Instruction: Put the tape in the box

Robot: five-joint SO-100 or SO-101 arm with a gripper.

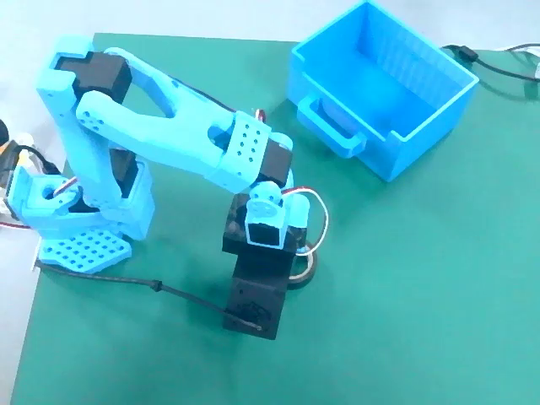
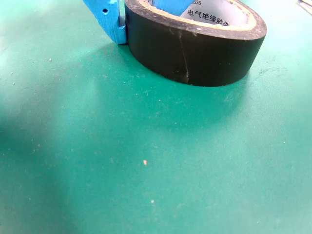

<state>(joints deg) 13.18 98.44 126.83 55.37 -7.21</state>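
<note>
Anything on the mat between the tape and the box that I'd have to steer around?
Nothing. In the fixed view, the stretch of green mat between the tape and the box is bare; the black cable runs behind the box.

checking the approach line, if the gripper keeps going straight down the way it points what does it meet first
Most likely the tape: a blue finger already sits against its outer wall. Below that is only the green mat. The other finger is hidden.

Green mat w/ tape, box, arm base on it.
</note>
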